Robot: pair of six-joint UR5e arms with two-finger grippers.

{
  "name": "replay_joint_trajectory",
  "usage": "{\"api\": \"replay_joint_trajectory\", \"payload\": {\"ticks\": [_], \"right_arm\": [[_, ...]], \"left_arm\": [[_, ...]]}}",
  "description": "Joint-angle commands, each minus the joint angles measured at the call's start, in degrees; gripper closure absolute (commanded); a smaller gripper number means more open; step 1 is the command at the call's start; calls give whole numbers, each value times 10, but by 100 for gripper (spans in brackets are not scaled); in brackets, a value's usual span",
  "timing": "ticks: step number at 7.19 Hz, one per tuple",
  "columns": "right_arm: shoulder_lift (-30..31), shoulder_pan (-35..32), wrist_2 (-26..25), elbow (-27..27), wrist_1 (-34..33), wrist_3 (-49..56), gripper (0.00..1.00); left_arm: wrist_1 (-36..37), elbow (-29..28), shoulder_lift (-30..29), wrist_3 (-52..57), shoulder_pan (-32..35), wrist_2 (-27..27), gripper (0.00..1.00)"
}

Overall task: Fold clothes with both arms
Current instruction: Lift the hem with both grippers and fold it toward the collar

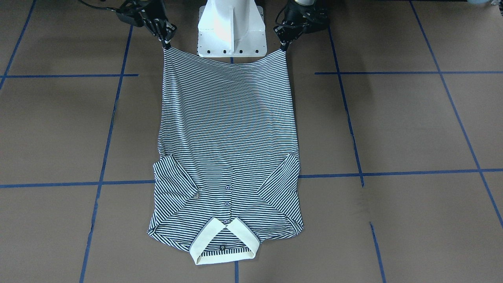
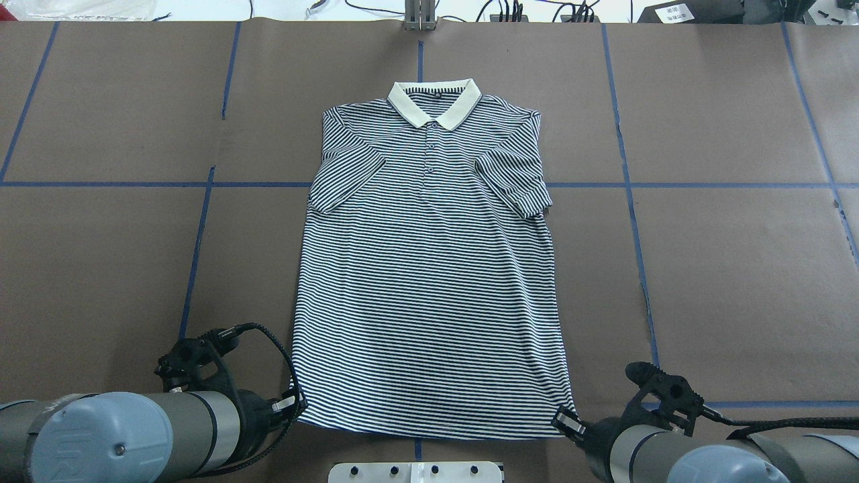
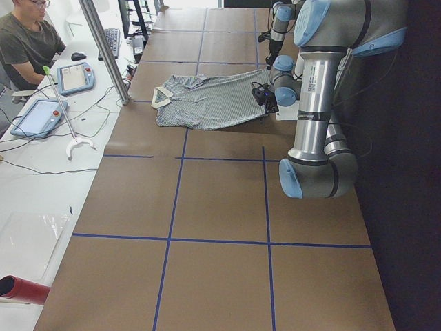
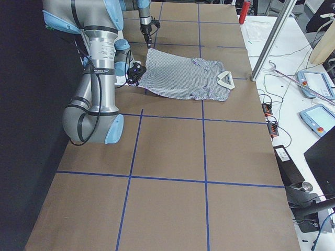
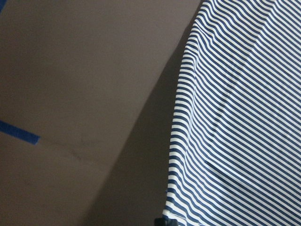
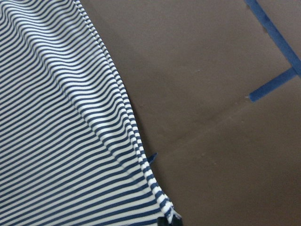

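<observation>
The striped polo shirt (image 2: 429,268) lies face up with its sleeves folded in and its cream collar (image 2: 435,102) at the far end. My left gripper (image 2: 295,404) is shut on the hem's left corner, also visible in the front view as the gripper on the right. My right gripper (image 2: 562,421), seen from the front as the gripper on the left, is shut on the hem's other corner. The hem hangs taut between them, raised a little off the table, casting a shadow beside the shirt (image 5: 235,117) and the shirt (image 6: 61,117).
Brown paper with blue tape lines (image 2: 631,185) covers the table. The white pedestal base (image 1: 232,31) stands between the arms, just behind the hem. A person sits at a side bench (image 3: 27,41) with tablets and cables, beyond the table's far edge.
</observation>
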State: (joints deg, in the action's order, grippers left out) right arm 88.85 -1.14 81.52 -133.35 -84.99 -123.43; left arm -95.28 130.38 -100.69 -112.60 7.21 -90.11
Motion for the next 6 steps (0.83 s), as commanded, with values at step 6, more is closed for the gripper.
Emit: {"api": "replay_joint_trajectory", "payload": {"ticks": [6], "right_arm": [[-231,-321,65,267,4,200,100]], "left_arm": [[-114,-268,-167,225,283,0,100]]}}
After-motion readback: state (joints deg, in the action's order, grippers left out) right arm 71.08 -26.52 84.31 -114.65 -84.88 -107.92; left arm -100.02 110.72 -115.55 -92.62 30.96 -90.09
